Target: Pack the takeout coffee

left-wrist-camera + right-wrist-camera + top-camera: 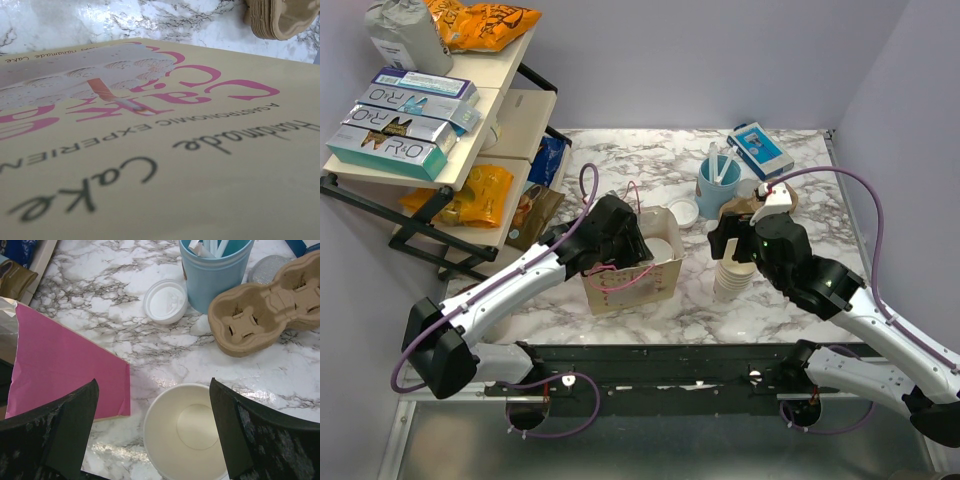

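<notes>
L gripper (623,240) at cake bag (630,290) mouth, jaw state not discernible; takeout coffee (662,247) seen lid-up inside bag. R gripper (155,425) spread wide above lidless cup stack (186,432)

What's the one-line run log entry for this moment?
left hand at paper bag, grip unclear | right hand open over cup stack | white-lidded cup apparently in bag

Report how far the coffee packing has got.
Done, it seems: the takeout coffee, white lid up, sits inside the paper bag. In hand: the left gripper is at the bag's mouth, grip unclear. Left: pull that arm clear. The right gripper hangs open over the cup stack.
</notes>
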You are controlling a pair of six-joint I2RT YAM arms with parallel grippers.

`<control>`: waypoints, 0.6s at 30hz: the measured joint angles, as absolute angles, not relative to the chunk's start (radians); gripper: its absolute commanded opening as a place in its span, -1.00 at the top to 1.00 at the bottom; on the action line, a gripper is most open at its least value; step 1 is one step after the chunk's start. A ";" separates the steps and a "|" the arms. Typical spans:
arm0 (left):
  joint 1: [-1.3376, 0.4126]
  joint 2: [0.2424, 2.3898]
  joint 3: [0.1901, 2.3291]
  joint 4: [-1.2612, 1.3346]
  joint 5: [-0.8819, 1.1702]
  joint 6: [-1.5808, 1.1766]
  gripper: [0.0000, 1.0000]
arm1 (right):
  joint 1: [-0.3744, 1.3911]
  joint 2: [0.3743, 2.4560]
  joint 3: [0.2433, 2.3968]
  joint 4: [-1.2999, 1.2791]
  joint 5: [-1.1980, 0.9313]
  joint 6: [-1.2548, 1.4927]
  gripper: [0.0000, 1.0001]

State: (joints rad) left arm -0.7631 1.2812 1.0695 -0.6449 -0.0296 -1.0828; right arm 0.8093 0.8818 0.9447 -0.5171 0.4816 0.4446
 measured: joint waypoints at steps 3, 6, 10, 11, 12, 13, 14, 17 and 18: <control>-0.765 1.281 1.072 -0.652 -0.031 -1.083 -0.38 | 0.809 0.881 0.945 -0.517 0.482 0.445 -1.00; -0.770 1.278 1.077 -0.664 -0.033 -1.083 -0.40 | 0.810 0.881 0.945 -0.517 0.482 0.445 -1.00; -0.777 1.274 1.095 -0.687 -0.035 -1.082 -0.42 | 0.809 0.881 0.945 -0.517 0.482 0.445 -1.00; -0.779 1.273 1.100 -0.691 -0.035 -1.082 -0.42 | 0.809 0.881 0.945 -0.517 0.481 0.445 -1.00; -0.780 1.269 1.105 -0.693 -0.036 -1.082 -0.42 | 0.809 0.881 0.945 -0.517 0.481 0.445 -1.00; -0.781 1.265 1.107 -0.695 -0.038 -1.082 -0.43 | 0.809 0.880 0.945 -0.517 0.481 0.445 -1.00; -0.781 1.261 1.110 -0.699 -0.038 -1.082 -0.43 | 0.809 0.880 0.945 -0.517 0.481 0.445 -1.00; -0.782 1.247 1.122 -0.710 -0.043 -1.081 -0.44 | 0.810 0.879 0.945 -0.517 0.481 0.445 -1.00; -0.782 1.242 1.125 -0.711 -0.044 -1.081 -0.45 | 0.810 0.878 0.945 -0.517 0.481 0.445 -1.00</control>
